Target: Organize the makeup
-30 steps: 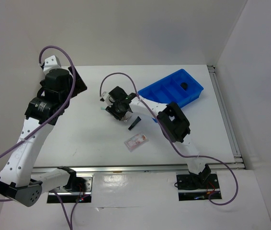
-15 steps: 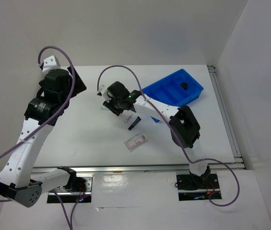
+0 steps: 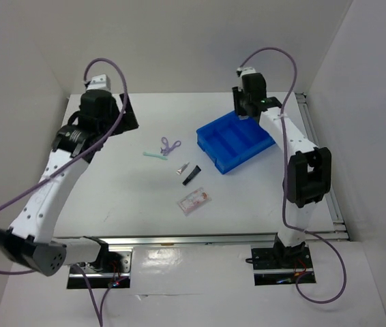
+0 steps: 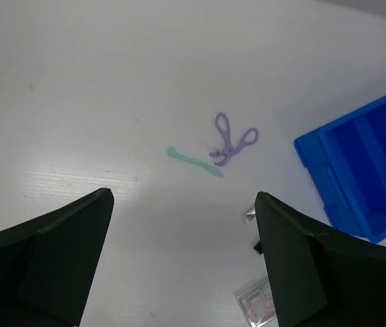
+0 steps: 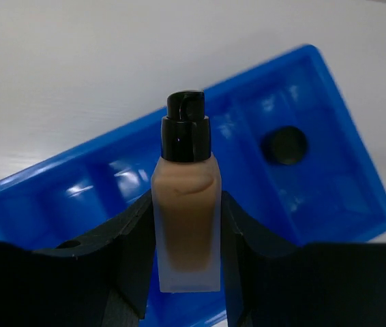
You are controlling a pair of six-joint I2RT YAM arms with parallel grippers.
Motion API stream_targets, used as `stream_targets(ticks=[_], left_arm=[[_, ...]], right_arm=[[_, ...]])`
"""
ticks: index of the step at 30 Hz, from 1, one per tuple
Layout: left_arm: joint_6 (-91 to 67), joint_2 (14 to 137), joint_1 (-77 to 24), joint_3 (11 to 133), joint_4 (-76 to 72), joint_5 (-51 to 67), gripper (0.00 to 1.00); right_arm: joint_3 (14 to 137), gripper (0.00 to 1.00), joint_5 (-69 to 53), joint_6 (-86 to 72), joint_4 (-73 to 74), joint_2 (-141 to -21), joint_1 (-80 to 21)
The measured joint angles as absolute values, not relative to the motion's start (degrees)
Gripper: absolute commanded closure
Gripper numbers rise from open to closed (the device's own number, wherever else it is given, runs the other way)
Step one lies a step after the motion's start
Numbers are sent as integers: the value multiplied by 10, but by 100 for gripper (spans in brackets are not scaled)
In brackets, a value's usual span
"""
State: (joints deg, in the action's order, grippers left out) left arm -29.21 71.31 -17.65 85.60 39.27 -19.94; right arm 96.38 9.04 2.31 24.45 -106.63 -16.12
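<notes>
right jaws: clamped on bottle (image 5: 186, 211), cap outward, over bin (image 5: 339, 187), likely to drop it into a compartment near pot (image 5: 285, 145) | left jaws: wide apart, empty, above bench (image 4: 77, 102) | stick (image 4: 194, 162), loop (image 4: 230, 139), packet (image 3: 194, 201) loose on bench

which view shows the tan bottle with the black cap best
Right wrist: the tan bottle sits close up, clamped in the right end effector above the blue bin. Top external hides it under that end effector; left wrist misses it entirely.
</notes>
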Motion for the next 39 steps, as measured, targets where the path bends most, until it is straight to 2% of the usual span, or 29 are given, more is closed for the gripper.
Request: stream_targets(ticks=[6,15,16,17,20,22,27,32,39], left_arm=[[-282,836,-176,863,425,-144,1],[-282,847,-176,868,436,-117,1],[-282,847,-176,869,438,-117,1],[-282,847,-176,870,438,-117,1],[-282,847,-176,870,440,-117,1],[-282,847,-176,870,441,-116,1],[-282,847,-176,870,442,-110,1],[-282,846,-176,870,441,-107,0],[-271,832,-176,870,439,-117,0]], right_arm=[[987,72,139,-13,243,-1128,-75],[1027,68,239,-36,244,-1235,-46],[1031,65,247,-36,244,-1243,-46],[1032,50,256,-36,244,-1250,-46],[1033,17,281,-46,246,-1258,-46],[1033,12,292,-49,245,-1257,-46],[1033,12,308,-53,243,-1244,-49],[1030,23,296,-75,242,-1179,-86],[911,29,204,-133,195,-992,-257]])
